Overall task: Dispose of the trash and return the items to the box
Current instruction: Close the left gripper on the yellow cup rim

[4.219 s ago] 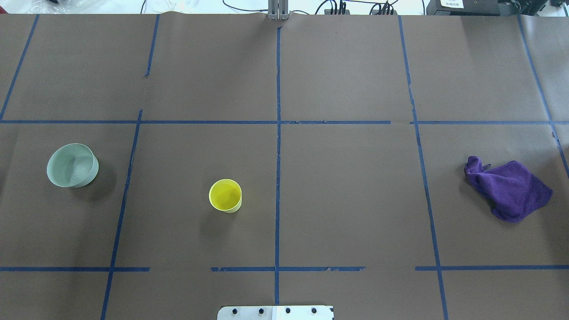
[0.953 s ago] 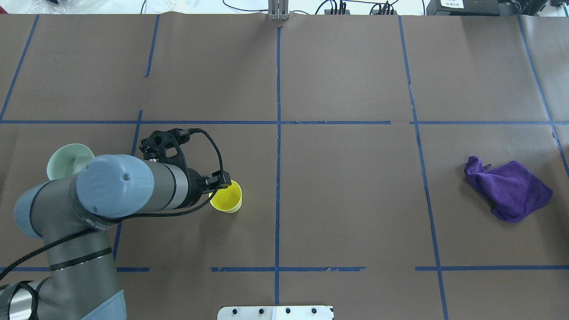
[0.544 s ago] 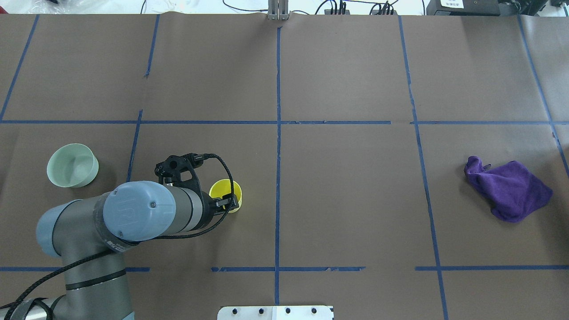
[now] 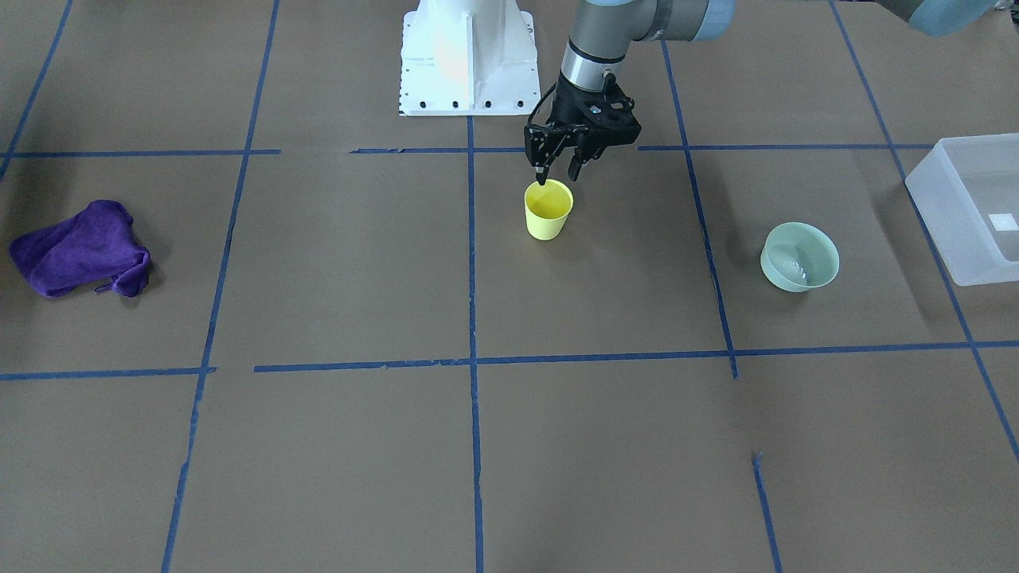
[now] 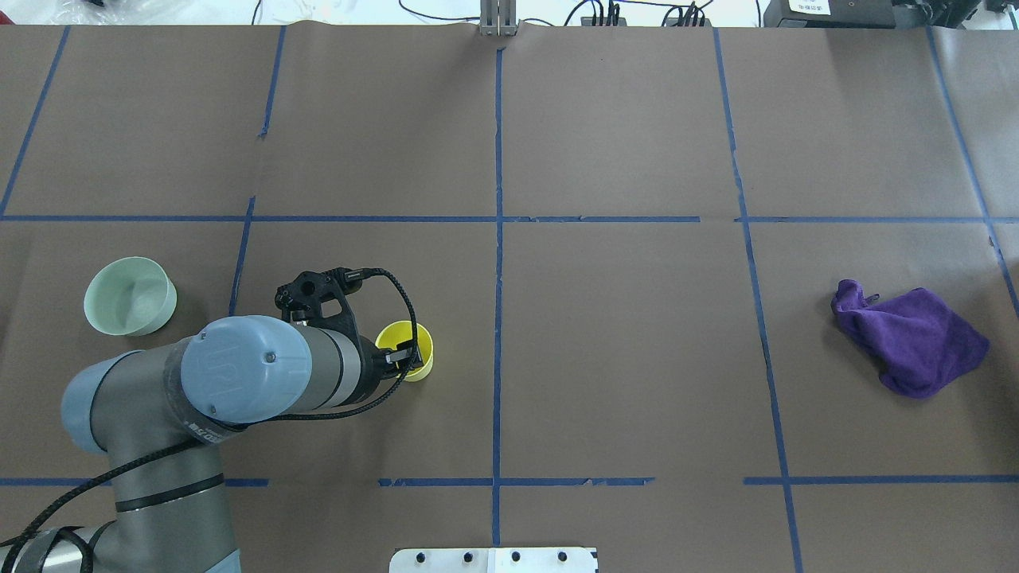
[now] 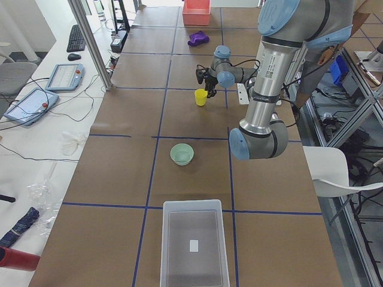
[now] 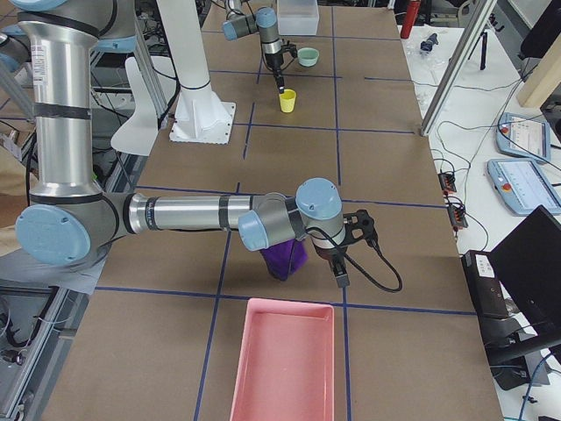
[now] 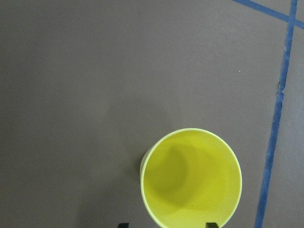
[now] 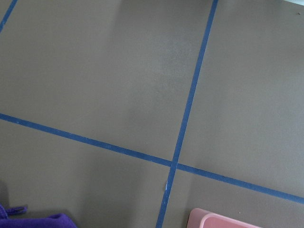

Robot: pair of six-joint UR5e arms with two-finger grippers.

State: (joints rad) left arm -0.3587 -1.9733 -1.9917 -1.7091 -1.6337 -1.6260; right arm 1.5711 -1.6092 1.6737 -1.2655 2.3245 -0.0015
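The yellow cup [image 4: 548, 210] stands upright near the table's middle; it also shows in the overhead view [image 5: 420, 344] and the left wrist view [image 8: 192, 180]. My left gripper [image 4: 557, 175] is open and hangs just above the cup's rim, one finger on each side of it and not touching. The mint-green bowl [image 4: 798, 256] stands upright between the cup and the frosted box [image 4: 955, 239] at the table's left end. My right gripper [image 7: 341, 279] shows only in the right side view, high above the table near the purple cloth. I cannot tell whether it is open or shut.
A crumpled purple cloth [image 5: 915, 338] lies at the table's right. A pink tray [image 7: 285, 360] sits at the right end beyond it. The white robot pedestal [image 4: 466, 56] stands at the near edge. Blue tape lines divide the brown table cover.
My left arm has come in from the left and settled its open gripper over the yellow cup. Over the last half second it shifted only slightly. Cup, bowl and cloth have not moved.
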